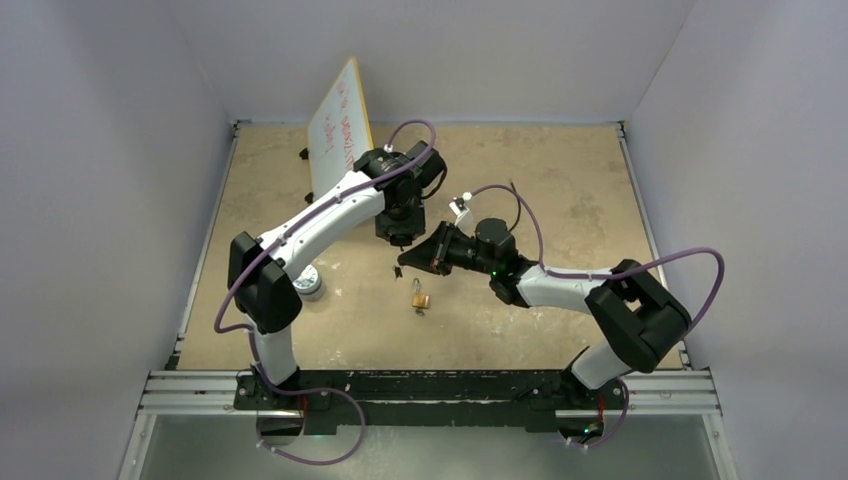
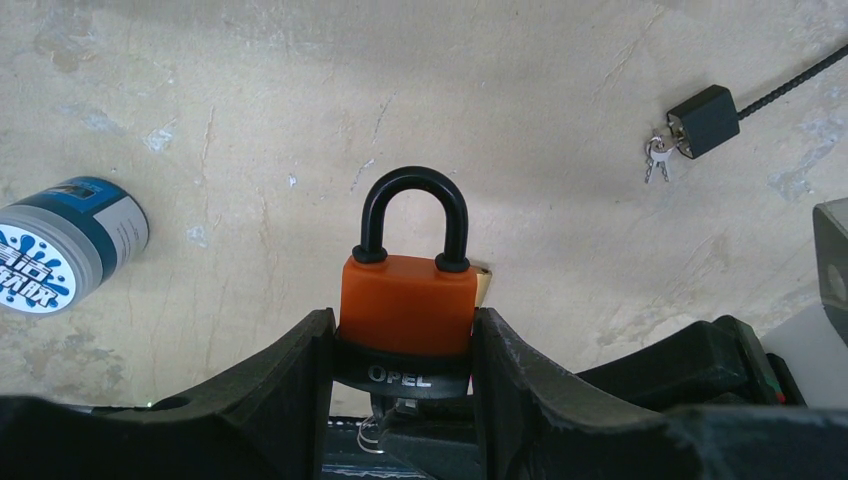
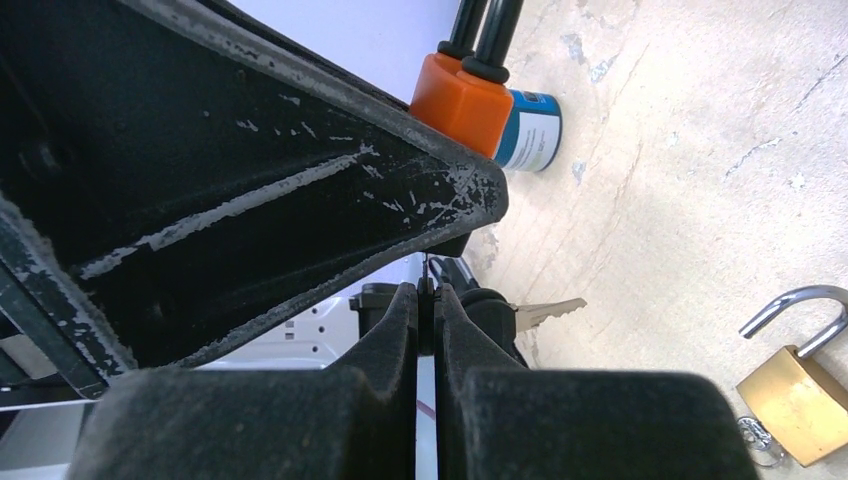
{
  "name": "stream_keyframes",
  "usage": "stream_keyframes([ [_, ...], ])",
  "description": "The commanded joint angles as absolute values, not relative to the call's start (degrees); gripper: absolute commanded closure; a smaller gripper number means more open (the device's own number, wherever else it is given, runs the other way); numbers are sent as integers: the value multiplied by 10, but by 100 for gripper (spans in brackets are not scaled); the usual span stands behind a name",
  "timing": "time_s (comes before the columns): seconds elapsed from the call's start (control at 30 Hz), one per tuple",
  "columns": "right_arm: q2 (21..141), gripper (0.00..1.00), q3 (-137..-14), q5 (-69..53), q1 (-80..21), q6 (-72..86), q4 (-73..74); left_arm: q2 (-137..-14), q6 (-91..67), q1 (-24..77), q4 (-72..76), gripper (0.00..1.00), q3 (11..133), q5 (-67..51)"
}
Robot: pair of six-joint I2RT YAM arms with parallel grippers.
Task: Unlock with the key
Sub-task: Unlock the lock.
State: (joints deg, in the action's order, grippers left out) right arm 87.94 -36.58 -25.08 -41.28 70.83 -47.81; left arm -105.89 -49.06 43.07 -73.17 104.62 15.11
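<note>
My left gripper [image 2: 405, 335] is shut on an orange padlock [image 2: 407, 305] with a black shackle, holding it above the table by its sides. The padlock also shows in the right wrist view [image 3: 465, 100]. My right gripper [image 3: 427, 297] is shut on the black head of a key, seen edge-on right under the padlock's base. A second key [image 3: 545, 312] on the same ring sticks out beside it. The keyhole is hidden behind a left finger [image 3: 300, 190], so I cannot tell whether the key is in. In the top view the two grippers meet [image 1: 404, 250].
A brass padlock [image 1: 420, 298] with an open shackle lies on the table below the grippers. A blue and white tin [image 1: 308, 283] lies at the left. A black cable lock [image 2: 705, 118] with small keys lies farther off. A whiteboard [image 1: 340, 125] leans at the back left.
</note>
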Motion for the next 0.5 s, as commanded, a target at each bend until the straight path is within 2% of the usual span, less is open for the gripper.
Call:
stream_keyframes([
  [0.0,889,100,-376,-240,-400,761,-528,-1017,-503,426,-726,100,1037,142],
  [0.47,923,100,-397,-211,-396,894,-579,-967,-545,425,-676,100,971,107],
])
